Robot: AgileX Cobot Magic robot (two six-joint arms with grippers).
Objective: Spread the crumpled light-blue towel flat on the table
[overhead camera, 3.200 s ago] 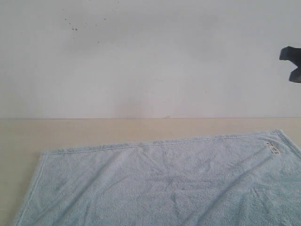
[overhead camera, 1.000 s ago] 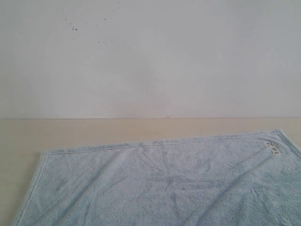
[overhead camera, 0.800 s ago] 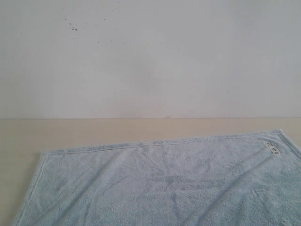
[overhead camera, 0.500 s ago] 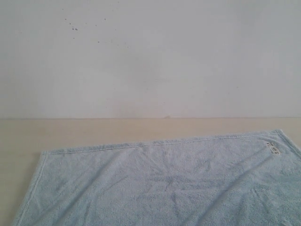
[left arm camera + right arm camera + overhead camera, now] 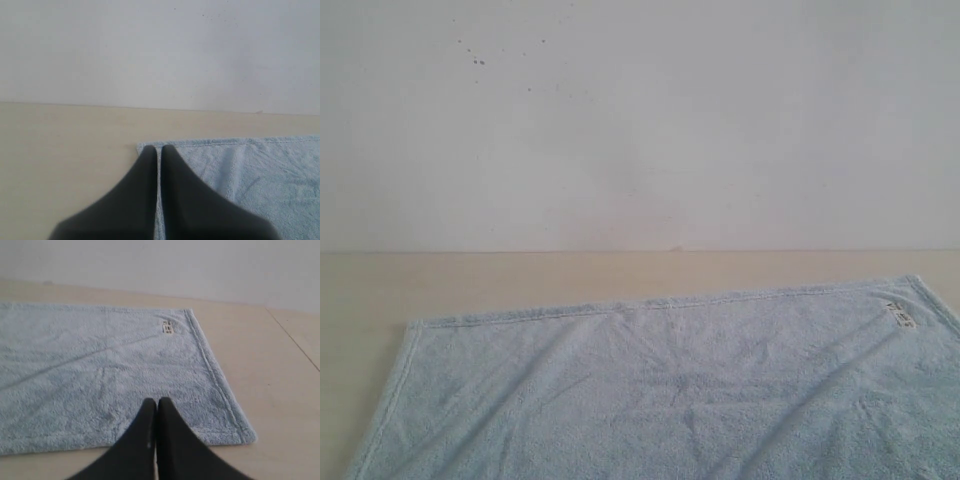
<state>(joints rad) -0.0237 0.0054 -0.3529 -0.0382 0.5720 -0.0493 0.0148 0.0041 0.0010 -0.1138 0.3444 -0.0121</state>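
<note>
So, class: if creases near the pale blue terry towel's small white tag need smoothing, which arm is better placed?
Probably right: the right gripper, shut, hangs over the towel at its tag end; the left gripper sits by the opposite corner.

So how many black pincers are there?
2. The left gripper, shut, is by a towel corner; the right gripper, shut, hangs over the towel near its hem. The exterior view shows neither.
</note>
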